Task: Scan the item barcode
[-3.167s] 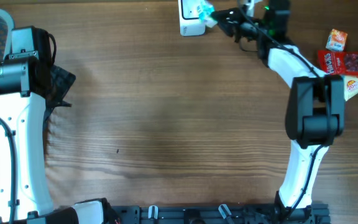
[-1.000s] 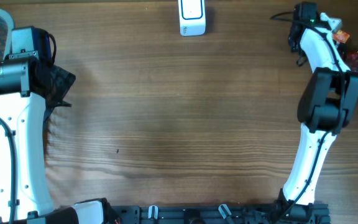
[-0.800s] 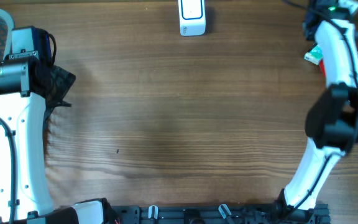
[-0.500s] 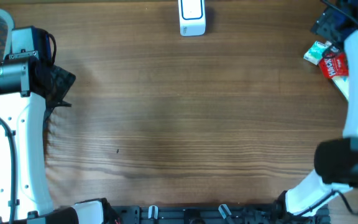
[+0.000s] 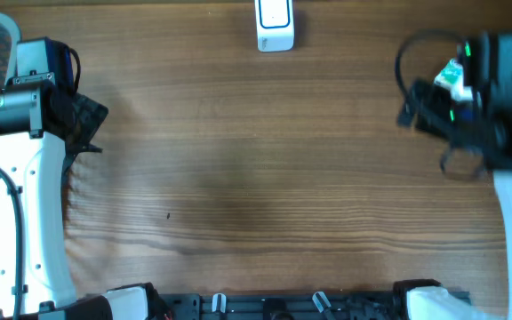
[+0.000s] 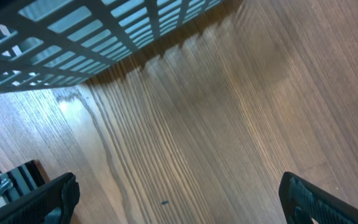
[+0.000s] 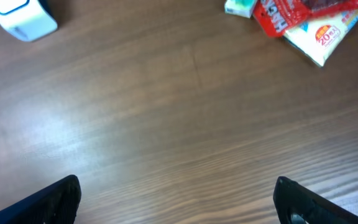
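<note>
Risk: right gripper (image 7: 178, 200), jaws wide and empty, could grab overlapping snack packets (image 7: 294, 12) together, confusing the barcode scanner (image 7: 18, 18).

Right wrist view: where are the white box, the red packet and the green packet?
white box (image 7: 22, 22), right wrist view, middle of its visible body.
red packet (image 7: 281, 15), right wrist view, its lettered left end.
green packet (image 7: 240, 7), right wrist view, its visible lower part.
</note>
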